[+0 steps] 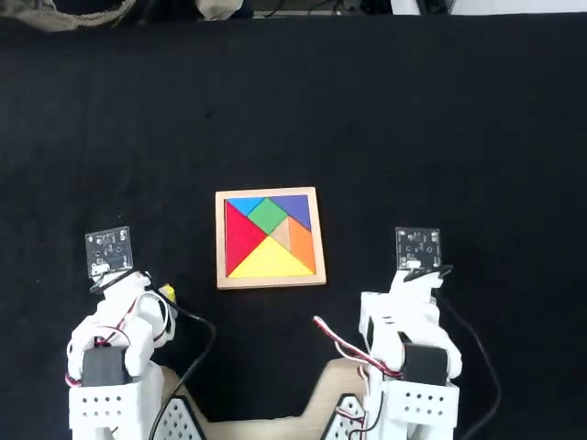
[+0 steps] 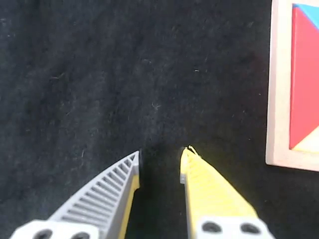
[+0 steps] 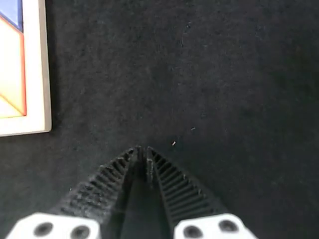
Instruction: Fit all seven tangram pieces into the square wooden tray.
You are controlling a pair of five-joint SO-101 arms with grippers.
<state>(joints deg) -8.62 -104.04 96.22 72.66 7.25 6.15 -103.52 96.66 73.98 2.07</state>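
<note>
Table [image 1: 413, 119]: covered in black cloth, with the two arms at its near edge, one toward each near corner.

Wooden tray [image 1: 271, 282]: square, lying flat about midway between the table's left and right edges. It sits between the two arms and a little farther from the near edge than they do.

Tray contents: all seven pieces lie flush inside the rim and fill the square.
- Red triangle [image 1: 240, 240]: large, along the tray's left side.
- Yellow triangle [image 1: 271, 261]: large, along the near side, edge to edge with the red one.
- Light blue triangle [image 1: 244, 204]: in the far left corner.
- Green square [image 1: 268, 215]: set on its point, just beside the light blue triangle.
- Dark blue triangle [image 1: 295, 209]: in the far right corner.
- Orange parallelogram [image 1: 303, 243]: against the right side.
- Tan triangle [image 1: 281, 238]: small, between the green square, the orange parallelogram and the yellow triangle.

Left gripper [image 2: 160, 152]: the grey and yellow fingers stand slightly parted over bare cloth. Nothing is between them, and the tray's rim is off to one side, apart from them.

Right gripper [image 3: 143, 149]: the black fingers are closed tip to tip and hold nothing. It is above bare cloth, well apart from the tray's corner.
</note>
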